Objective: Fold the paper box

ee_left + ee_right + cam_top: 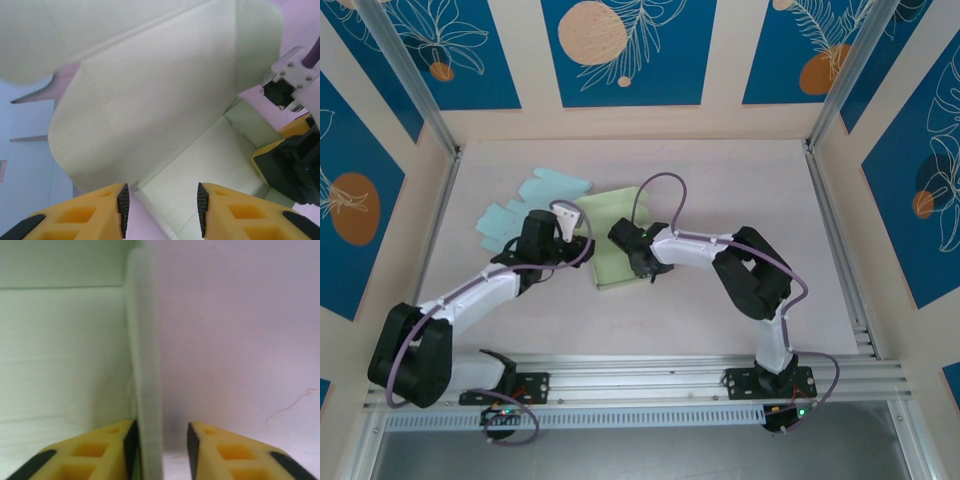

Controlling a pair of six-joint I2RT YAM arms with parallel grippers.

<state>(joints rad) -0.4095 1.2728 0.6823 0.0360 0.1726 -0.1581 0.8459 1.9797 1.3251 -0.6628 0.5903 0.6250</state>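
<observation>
- The pale green paper box lies near the middle of the pale pink table, a little toward 10 o'clock from its centre
- A light blue cut paper sheet lies flat at 10 o'clock from the box, untouched
- The left gripper sits at the box's 9 o'clock edge; in its wrist view the left gripper is released, jaws apart over the base panel and clamping nothing
- The right gripper is at the box's 5 o'clock corner; close up, the right gripper straddles a raised side wall, one pad against it and the other clear of it, so it is let go rather than clenched
- Done so far, as I judge it: the base lies flat and at least one wall stands upright along its crease
- Left to do: a broad rounded flap leans outward at 12 o'clock in the left wrist view, and the walls are not locked together, so the job looks roughly midway
</observation>
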